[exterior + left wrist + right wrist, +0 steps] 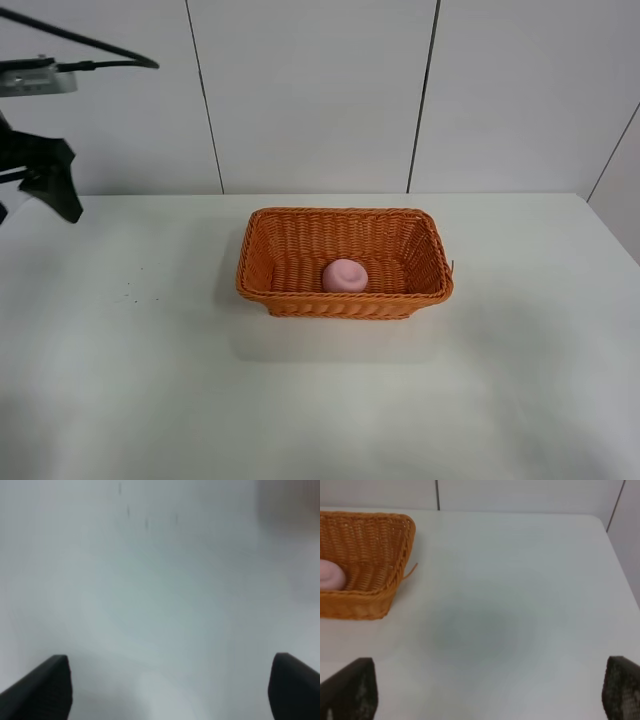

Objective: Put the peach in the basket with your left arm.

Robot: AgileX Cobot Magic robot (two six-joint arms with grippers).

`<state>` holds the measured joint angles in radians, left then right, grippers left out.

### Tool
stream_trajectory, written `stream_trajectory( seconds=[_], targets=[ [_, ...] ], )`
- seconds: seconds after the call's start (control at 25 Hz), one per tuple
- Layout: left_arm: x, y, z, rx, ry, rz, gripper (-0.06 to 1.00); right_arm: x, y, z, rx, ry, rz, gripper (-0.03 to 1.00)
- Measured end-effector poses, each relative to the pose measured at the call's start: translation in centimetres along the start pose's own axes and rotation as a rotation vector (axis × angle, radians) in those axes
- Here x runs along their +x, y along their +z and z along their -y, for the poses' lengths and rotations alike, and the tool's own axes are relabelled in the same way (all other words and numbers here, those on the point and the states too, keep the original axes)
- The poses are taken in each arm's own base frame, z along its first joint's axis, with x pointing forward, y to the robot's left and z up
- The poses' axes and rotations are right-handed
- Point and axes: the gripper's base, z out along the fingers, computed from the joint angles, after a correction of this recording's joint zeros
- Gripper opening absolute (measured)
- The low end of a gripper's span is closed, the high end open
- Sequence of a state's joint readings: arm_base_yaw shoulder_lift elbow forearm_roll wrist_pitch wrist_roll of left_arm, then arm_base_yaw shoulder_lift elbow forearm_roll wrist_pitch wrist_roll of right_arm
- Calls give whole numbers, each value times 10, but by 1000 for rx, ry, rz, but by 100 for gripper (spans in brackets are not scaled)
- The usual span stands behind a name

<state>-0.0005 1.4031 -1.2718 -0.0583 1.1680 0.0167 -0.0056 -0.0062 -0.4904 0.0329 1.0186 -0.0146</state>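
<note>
The peach (345, 275) lay inside the basket (290, 235), on its woven floor near the front wall and about midway along it; the right wrist view caught only its pale edge (330, 575) behind the basket's near corner (395, 540). The basket stood on the white surface (150, 400), a little toward the back of it. The left claw (167, 687) was released, its two dark fingertips (42, 687) spread wide over bare surface, holding nothing; from above it hung at the far left edge (50, 175), well apart from the basket. The right claw (487, 692) was likewise spread and empty, with the basket off to one side.
</note>
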Motion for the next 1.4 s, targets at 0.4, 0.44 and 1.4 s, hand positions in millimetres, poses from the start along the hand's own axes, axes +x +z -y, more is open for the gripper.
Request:
stream_trajectory(
  seconds=[0.4, 0.44, 1.4],
  targets=[
    [175, 11, -9, -72, 25, 110, 82, 0, 0, 0, 0, 0, 0, 69],
    [186, 16, -9, -67, 25, 139, 82, 0, 0, 0, 0, 0, 0, 69],
    [281, 2, -7, -47, 60, 746, 82, 0, 0, 0, 0, 0, 0, 69]
  ],
)
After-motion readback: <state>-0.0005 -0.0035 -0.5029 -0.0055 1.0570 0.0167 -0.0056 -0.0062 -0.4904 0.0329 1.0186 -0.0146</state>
